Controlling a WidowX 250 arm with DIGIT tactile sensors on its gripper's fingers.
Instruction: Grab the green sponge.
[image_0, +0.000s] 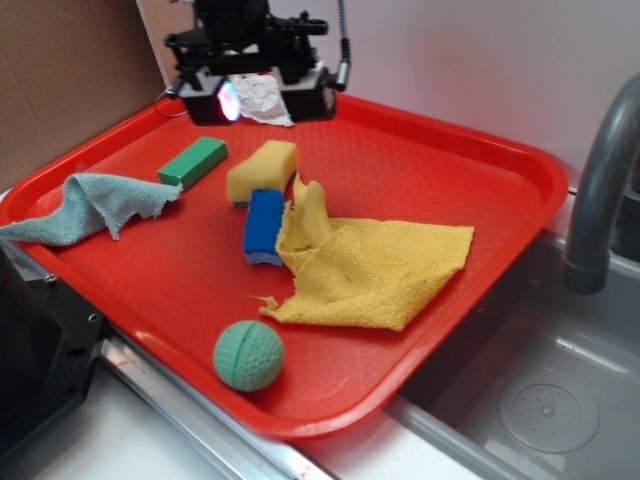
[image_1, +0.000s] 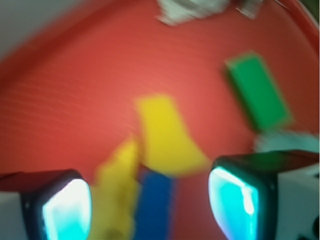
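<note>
At the far edge of the red tray (image_0: 470, 150) my claw (image_0: 258, 95) hangs above the surface, its two fingers (image_1: 234, 202) spread wide with nothing between them but bare tray and sponges below. The green sponge (image_0: 193, 162) lies flat on the tray nearer the camera than I am, apart from my fingers; in the wrist view (image_1: 257, 90) it sits off to the upper right, blurred. Just beside it rests a yellow sponge (image_0: 262, 171), and touching that one's near end is a blue sponge (image_0: 265, 226). A yellow cloth (image_0: 370, 265) is rumpled against the blue sponge and spreads toward the tray's right side. A blue-grey cloth (image_0: 95, 205) drapes over the tray's left rim, its corner near the green sponge. A green ball (image_0: 248, 355) sits alone near the front rim. A grey faucet (image_0: 600, 170) rises over the sink to the right.
</note>
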